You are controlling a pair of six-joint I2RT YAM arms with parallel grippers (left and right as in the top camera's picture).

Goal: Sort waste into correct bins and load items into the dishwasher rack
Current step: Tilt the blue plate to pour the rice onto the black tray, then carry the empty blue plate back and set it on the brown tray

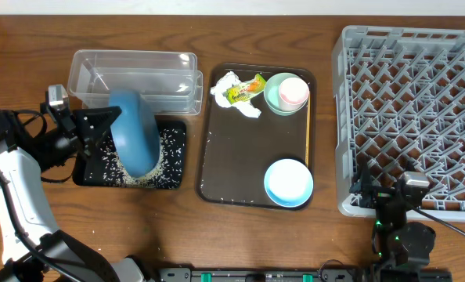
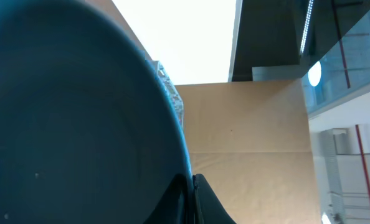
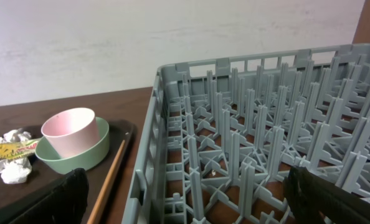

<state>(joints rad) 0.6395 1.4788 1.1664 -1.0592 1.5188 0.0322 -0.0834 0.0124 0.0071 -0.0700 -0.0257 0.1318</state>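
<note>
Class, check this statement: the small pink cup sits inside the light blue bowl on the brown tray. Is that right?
No. The pink cup sits inside the mint green bowl, not the light blue bowl, which stands apart on the same brown tray. The overhead view shows it.

Overhead: bright, even light from above. Shadows short and soft. Focus sharp throughout. Glare streaks on tub (image 1: pixel 135 74) rim, dull sheen on brown tray (image 1: pixel 225 157). Rack (image 1: pixel 412 117) walls lean outward, wide-lens perspective.

Left wrist: plate (image 2: pixel 73 124) fills left half, too close, blurred, in shade. White patch above it blown out. Light strip (image 2: pixel 308 25) top right glares.

Right wrist: diffuse light, wall (image 3: pixel 141 43) evenly pale. Rack and cup (image 3: pixel 70 132) sharp. Lower corners dark and soft.
</note>
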